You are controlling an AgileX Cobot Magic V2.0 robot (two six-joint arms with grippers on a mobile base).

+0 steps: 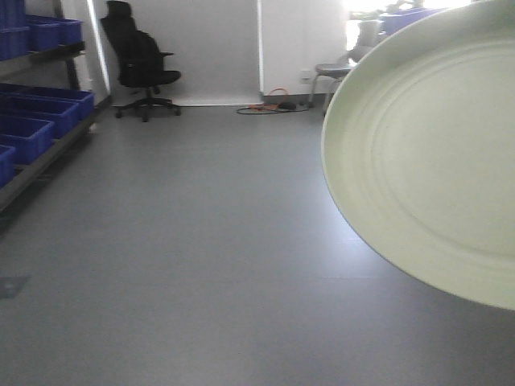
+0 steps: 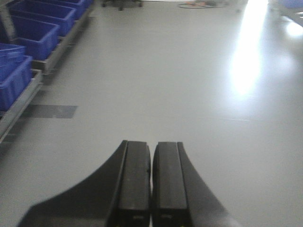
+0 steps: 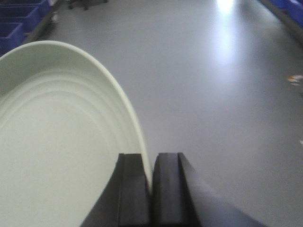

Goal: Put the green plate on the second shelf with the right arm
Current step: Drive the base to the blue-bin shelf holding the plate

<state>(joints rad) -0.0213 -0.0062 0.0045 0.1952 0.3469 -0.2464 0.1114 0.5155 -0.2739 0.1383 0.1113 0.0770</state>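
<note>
The green plate (image 1: pixel 426 161) is a large pale sage round plate with concentric rings. It fills the right of the front view, held up in the air and tilted. In the right wrist view the plate (image 3: pixel 61 142) lies to the left, and my right gripper (image 3: pixel 150 158) is shut on its rim, one finger on each side. My left gripper (image 2: pixel 151 146) is shut and empty, hanging above bare grey floor. The arms do not show in the front view. A second shelf can be picked out.
Blue bins (image 1: pixel 32 121) sit on low racks along the left wall and show in the left wrist view (image 2: pixel 28 35) too. A black office chair (image 1: pixel 141 64) stands at the back, with a stool (image 1: pixel 330 76) and floor cables (image 1: pixel 273 104) to its right.
</note>
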